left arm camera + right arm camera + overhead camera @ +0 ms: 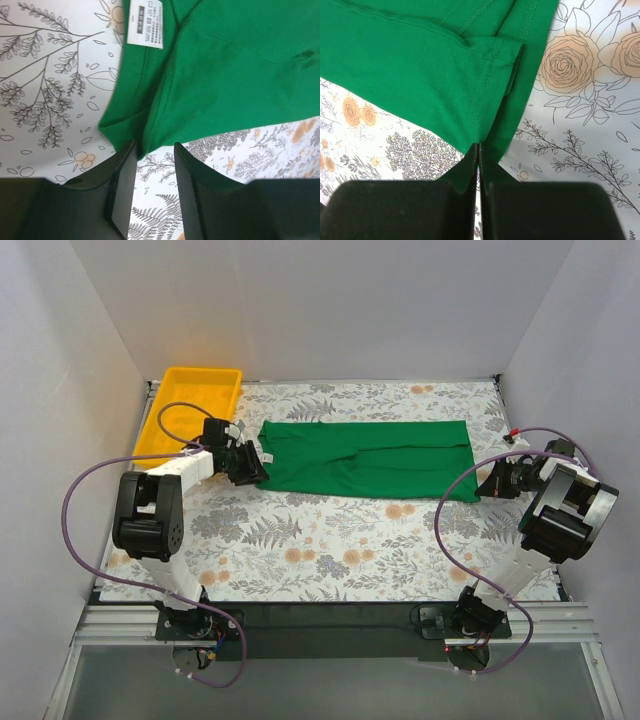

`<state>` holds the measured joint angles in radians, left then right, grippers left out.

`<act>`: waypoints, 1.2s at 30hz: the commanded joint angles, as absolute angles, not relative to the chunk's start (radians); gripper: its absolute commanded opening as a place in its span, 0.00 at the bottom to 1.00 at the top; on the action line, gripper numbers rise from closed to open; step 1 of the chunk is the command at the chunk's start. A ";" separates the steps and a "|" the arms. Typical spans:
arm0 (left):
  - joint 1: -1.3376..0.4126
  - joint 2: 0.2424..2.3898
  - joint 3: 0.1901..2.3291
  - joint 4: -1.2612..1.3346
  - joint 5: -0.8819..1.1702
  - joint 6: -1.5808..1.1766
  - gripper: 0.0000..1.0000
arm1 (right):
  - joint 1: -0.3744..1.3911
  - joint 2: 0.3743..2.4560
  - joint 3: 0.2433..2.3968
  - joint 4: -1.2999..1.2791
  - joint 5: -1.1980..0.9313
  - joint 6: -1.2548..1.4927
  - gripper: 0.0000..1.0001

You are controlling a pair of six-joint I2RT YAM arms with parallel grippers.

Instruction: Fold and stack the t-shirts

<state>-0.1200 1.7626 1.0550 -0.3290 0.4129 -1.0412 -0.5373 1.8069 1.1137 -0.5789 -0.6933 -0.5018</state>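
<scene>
The bright green t-shirt (365, 458) lies flat as a long band across the far middle of the floral table, its white neck label (146, 22) at the left end. My left gripper (250, 468) sits at that left end. In the left wrist view the left gripper (154, 145) is open, with a near corner of the t-shirt (225, 75) reaching just to its fingertips. My right gripper (488, 480) is at the shirt's near right corner. In the right wrist view the right gripper (479, 145) is shut on the hemmed corner of the t-shirt (410, 65).
A yellow plastic tray (195, 400) stands at the back left, just behind the left gripper. White walls close in the table on the left, back and right. Purple cables loop beside both arms.
</scene>
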 commanded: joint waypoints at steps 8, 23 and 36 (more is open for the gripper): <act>-0.118 1.822 1.117 -0.337 0.402 -1.039 0.00 | -0.549 1.753 1.100 -0.587 -0.681 -0.522 0.01; -0.117 1.793 1.109 -0.333 0.362 -1.048 0.00 | -0.565 1.717 1.089 -0.586 -0.586 -0.572 0.01; -0.117 1.415 0.968 -0.213 0.233 -1.054 0.47 | -0.548 1.618 1.095 -0.606 -0.554 -0.632 0.39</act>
<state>-0.1200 1.5772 1.0031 -0.2836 0.3004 -1.0626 -0.5560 1.6825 1.0901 -0.5858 -0.5625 -0.5903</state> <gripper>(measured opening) 0.442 0.374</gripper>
